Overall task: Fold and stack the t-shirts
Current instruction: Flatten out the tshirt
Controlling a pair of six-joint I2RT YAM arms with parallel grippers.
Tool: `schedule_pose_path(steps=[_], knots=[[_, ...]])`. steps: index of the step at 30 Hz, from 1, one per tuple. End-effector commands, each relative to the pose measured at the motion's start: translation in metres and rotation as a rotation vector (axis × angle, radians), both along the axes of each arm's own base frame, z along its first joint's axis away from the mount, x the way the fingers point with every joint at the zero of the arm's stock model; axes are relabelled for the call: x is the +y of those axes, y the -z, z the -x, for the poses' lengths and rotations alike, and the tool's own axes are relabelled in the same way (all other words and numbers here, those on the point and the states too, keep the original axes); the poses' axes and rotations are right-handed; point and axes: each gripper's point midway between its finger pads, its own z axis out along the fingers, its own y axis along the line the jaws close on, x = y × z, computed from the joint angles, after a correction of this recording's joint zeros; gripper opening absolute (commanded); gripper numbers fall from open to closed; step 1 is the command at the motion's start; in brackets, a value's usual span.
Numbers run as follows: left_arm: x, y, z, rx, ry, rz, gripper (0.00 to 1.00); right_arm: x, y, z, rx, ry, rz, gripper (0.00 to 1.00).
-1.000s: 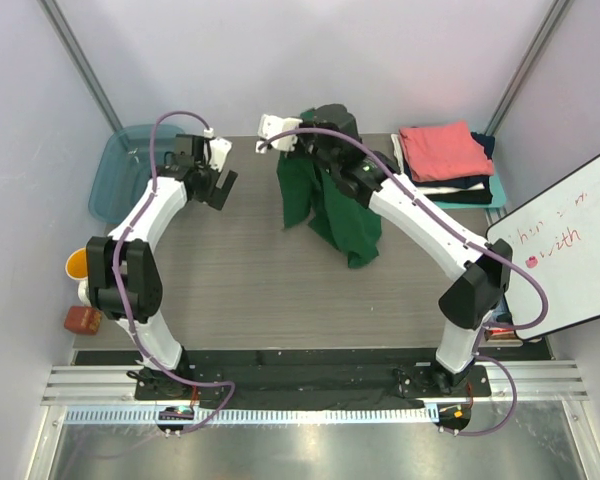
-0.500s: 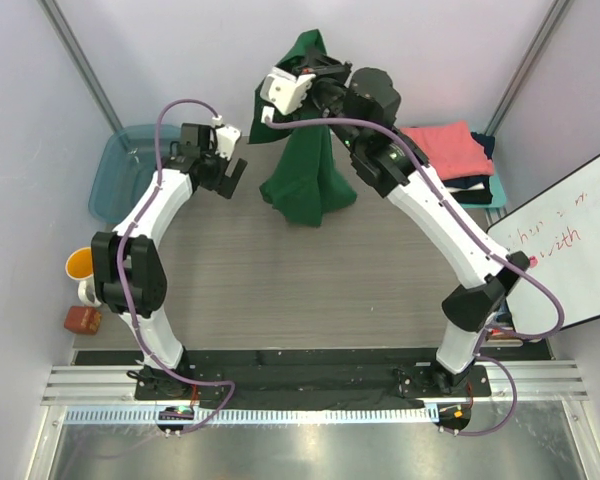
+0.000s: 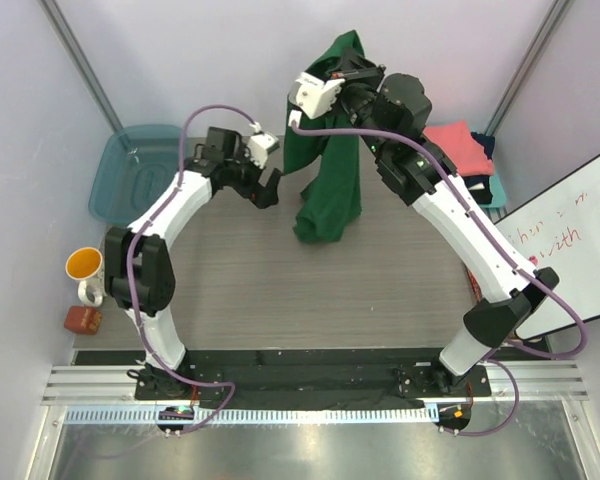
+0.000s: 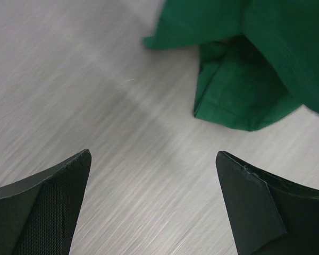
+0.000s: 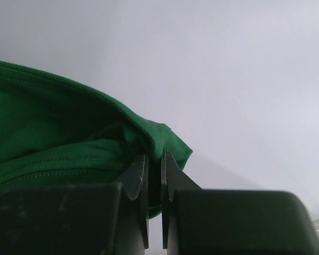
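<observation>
Green t-shirt [image 3: 330,190] hangs pinched in right claw [image 5: 154,160]; left claw [image 4: 153,156] gapes.

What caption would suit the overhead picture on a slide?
Right arm holds a green t-shirt up over the table, jaws shut on it; left arm beside it, jaws open.

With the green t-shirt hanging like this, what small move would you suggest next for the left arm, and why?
Probably ease the open left end effector forward to the lower corner of the dark green t-shirt and close on it: the right end effector pinches one edge high, so the shirt hangs bunched.
</observation>
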Motion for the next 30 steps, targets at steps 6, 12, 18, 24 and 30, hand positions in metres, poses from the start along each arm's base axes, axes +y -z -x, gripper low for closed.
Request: schedule_pose_path(steps=[6,12,18,24,30], knots=[[-0.089,0.041,0.004,0.143,0.296,0.102,1.0,-0.065,-0.047,0.042,-0.17,0.165,0.067,0.01],[-0.126,0.074,-0.011,0.203,0.303,0.138,1.0,-0.091,-0.014,0.052,-0.087,0.248,0.071,0.01],[-0.169,0.072,-0.01,0.156,0.327,0.261,1.0,-0.106,0.011,0.059,-0.008,0.295,0.032,0.01],[-0.202,0.087,0.007,0.128,0.372,0.208,1.0,-0.104,0.02,0.055,0.021,0.292,0.02,0.01],[-0.215,0.113,0.008,0.153,0.345,0.145,1.0,-0.101,0.022,0.053,0.031,0.278,0.011,0.01]])
